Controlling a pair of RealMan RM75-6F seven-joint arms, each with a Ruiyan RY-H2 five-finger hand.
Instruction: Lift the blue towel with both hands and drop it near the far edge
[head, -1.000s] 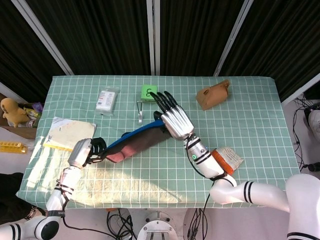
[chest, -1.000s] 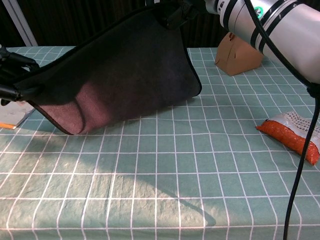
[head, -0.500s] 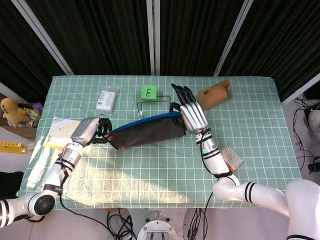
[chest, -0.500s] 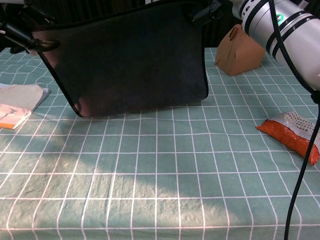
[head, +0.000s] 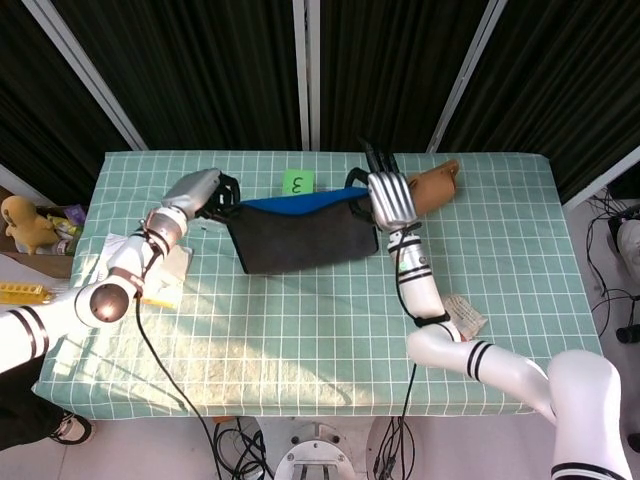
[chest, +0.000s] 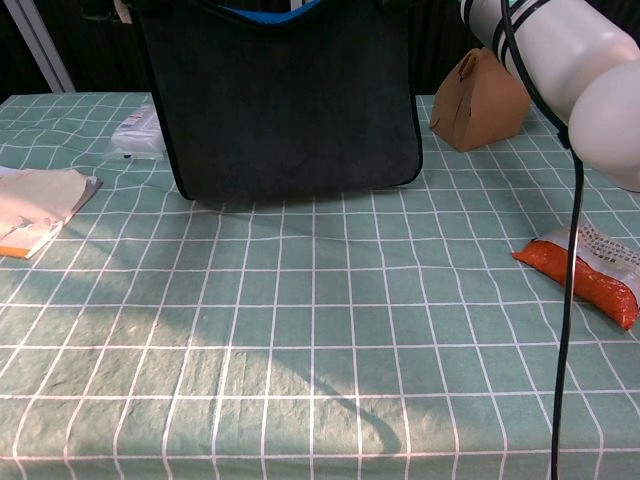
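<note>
Blue towel (head: 305, 230) held up by both hands over the far part of the tabletop (head: 300, 340).

The fingers (head: 226, 190) of the left hand (head: 196, 190) are pinched on one upper corner of the towel; those of the right hand (head: 390, 198) are closed on the other, though the contact itself is hard to make out. The towel is suspended, with its lower edge close to the green checked tabletop. Both hands are cut off in the chest view. Dark curtains are seen behind.
</note>
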